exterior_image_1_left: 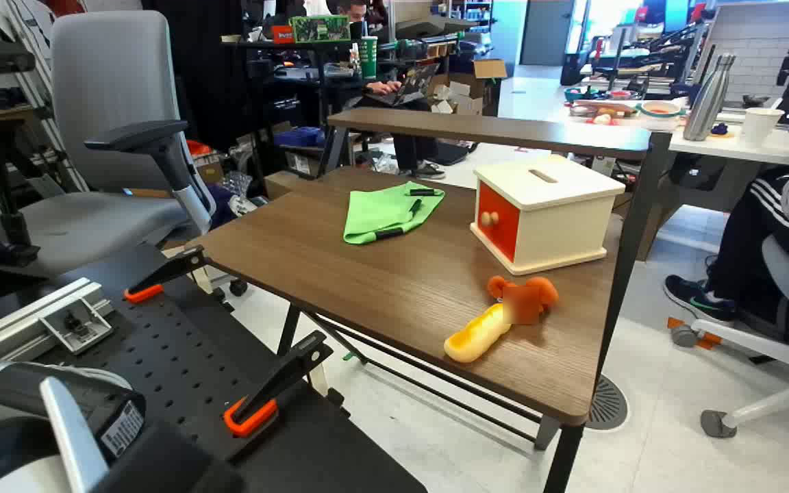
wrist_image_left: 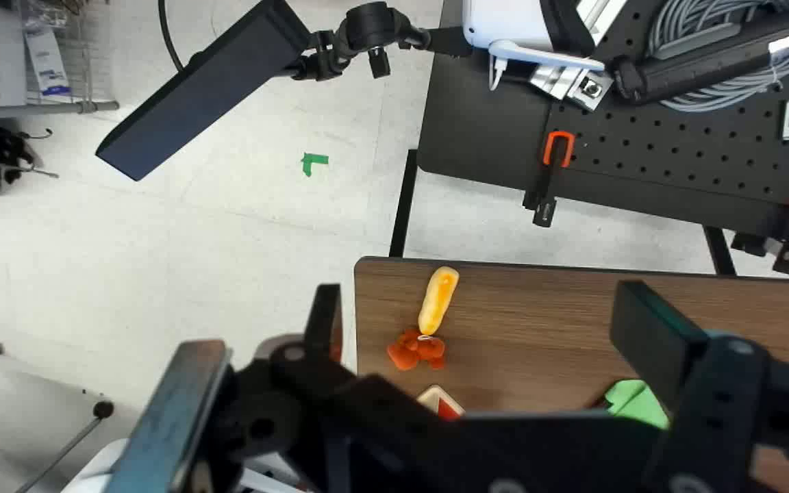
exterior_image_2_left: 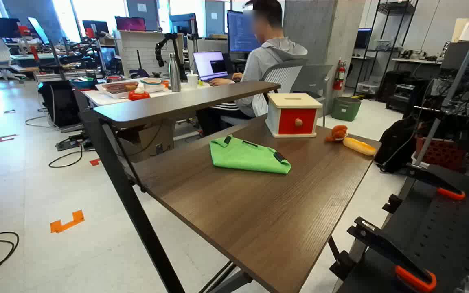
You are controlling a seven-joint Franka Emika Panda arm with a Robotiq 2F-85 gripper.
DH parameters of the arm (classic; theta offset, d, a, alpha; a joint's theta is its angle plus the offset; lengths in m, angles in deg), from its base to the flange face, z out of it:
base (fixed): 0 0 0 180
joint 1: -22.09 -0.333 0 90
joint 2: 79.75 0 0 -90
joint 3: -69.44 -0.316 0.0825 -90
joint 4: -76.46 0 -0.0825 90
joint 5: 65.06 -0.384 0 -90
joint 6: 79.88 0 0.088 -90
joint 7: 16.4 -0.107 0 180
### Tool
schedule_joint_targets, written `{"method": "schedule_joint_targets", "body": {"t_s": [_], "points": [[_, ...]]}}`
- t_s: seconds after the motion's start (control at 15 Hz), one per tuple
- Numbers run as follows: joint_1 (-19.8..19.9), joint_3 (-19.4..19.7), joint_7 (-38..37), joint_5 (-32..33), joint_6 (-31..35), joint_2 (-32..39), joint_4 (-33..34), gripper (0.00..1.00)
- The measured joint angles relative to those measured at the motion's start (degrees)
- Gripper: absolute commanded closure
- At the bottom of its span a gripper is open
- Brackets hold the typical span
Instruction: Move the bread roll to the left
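The bread roll, a small elongated yellow-orange toy, lies on the brown table near its front corner. It shows in both exterior views and in the wrist view. Its far end touches or nearly touches a red-orange lumpy toy. My gripper shows only in the wrist view. Its two fingers are wide apart, with nothing between them. It is above the table, and the roll appears far below, between the fingers in the picture but nearer the left one. The exterior views do not show the gripper.
A cream box with a red front stands behind the roll. A green cloth lies on the table. A raised shelf runs along the back. A black perforated bench with orange-handled clamps is alongside.
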Motion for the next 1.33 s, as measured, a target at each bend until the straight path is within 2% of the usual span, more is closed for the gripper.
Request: {"method": "schedule_joint_targets", "body": {"t_s": [0.27, 0.47, 0.67, 0.93, 1.33], "points": [[-0.2, 0.2, -0.7, 0.0, 1.4, 0.0, -0.6, 0.0], [-0.5, 0.8, -2.4, 0.0, 8.9, 0.5, -3.2, 0.0], [-0.6, 1.9, -5.3, -0.2, 19.5, 3.1, -6.1, 0.0], [-0.6, 2.6, -10.6, -1.3, 31.9, 11.5, -7.8, 0.0], [0.3, 1.4, -20.4, -3.0, 46.0, 30.3, -7.1, 0.0]]}}
